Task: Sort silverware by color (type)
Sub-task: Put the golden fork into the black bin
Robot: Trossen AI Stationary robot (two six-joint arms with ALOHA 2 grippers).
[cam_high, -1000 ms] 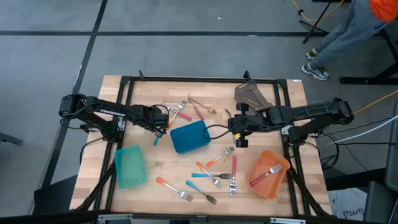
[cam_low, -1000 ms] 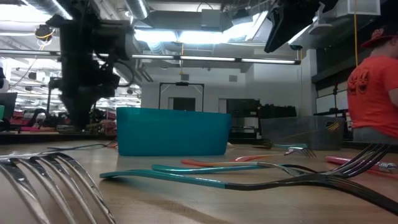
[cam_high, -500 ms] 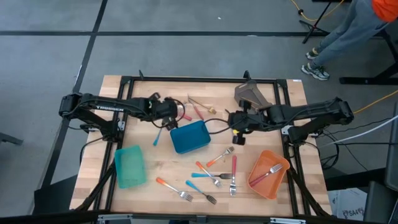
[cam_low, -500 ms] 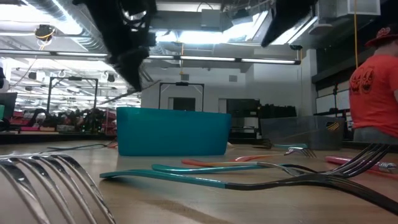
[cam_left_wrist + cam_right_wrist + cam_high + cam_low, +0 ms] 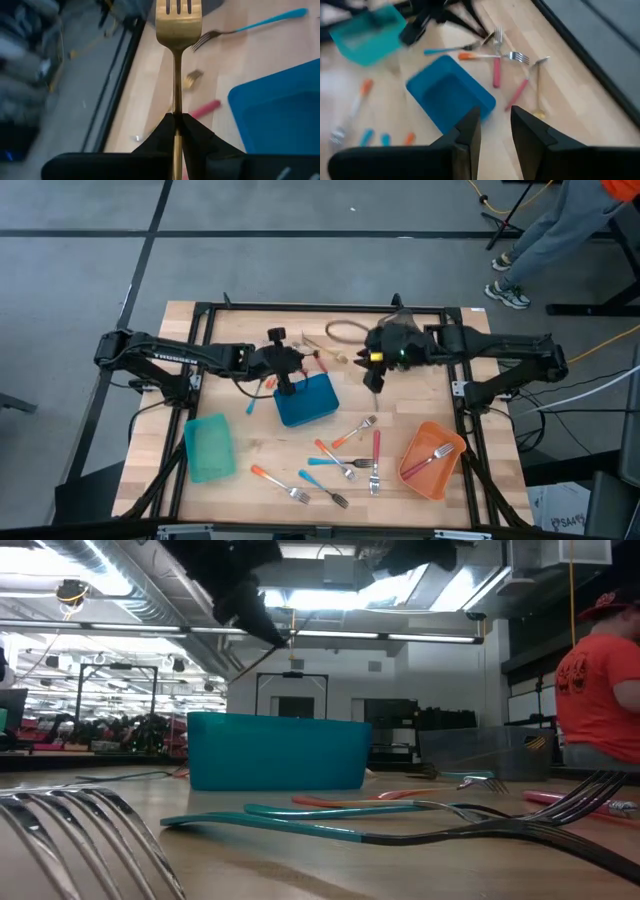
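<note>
Wooden table (image 5: 260, 450): left tool (image 5: 176, 118) pinches gold fork (image 5: 177, 30) beside blue bin (image 5: 306, 400).

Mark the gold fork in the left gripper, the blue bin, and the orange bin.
gold fork (image 5: 176, 30), left wrist view, base of the tines
blue bin (image 5: 306, 402), high view, inside floor
orange bin (image 5: 419, 476), high view, lower wall

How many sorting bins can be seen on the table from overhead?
3. A teal bin at the high view's lower left, a blue bin at the centre, and an orange bin at lower right holding one fork. The right arm may hide another.
</note>
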